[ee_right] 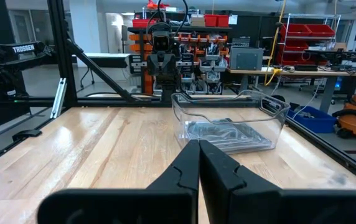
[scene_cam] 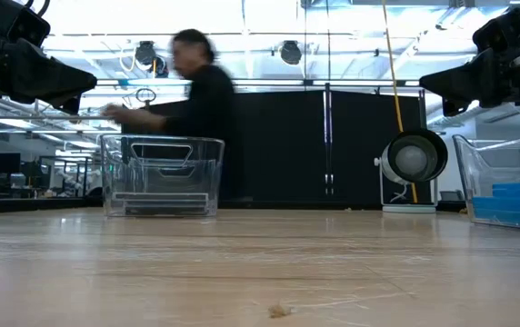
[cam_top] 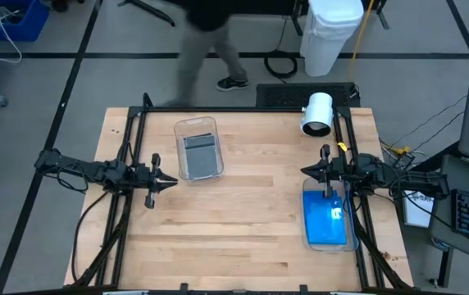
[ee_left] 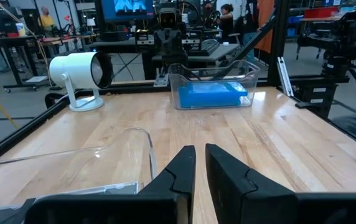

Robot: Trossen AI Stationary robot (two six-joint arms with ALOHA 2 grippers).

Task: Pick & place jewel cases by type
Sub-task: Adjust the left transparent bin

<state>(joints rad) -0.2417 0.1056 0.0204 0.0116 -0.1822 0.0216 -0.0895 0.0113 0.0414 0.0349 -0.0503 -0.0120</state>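
Note:
A clear tub (cam_top: 195,123) on the table's far left-centre holds grey and dark jewel cases (cam_top: 201,154) lying flat on its floor; the right wrist view shows them too (ee_right: 228,134). A second clear tub (cam_top: 330,247) at the right holds bright blue jewel cases (cam_top: 326,220), which also show in the left wrist view (ee_left: 212,95). My left gripper (cam_top: 171,179) hovers level beside the grey tub, with a narrow gap between its fingers (ee_left: 200,152) and nothing in it. My right gripper (cam_top: 304,171) hovers level just beyond the blue tub's far end, shut and holding nothing (ee_right: 198,144).
A white lamp (cam_top: 317,113) stands at the table's far right. A person (cam_top: 210,41) moves behind the far edge. Black frame rails (cam_top: 133,147) run along both sides. Bare wood lies between the tubs and toward the near edge, where a small crumb (scene_cam: 280,311) rests.

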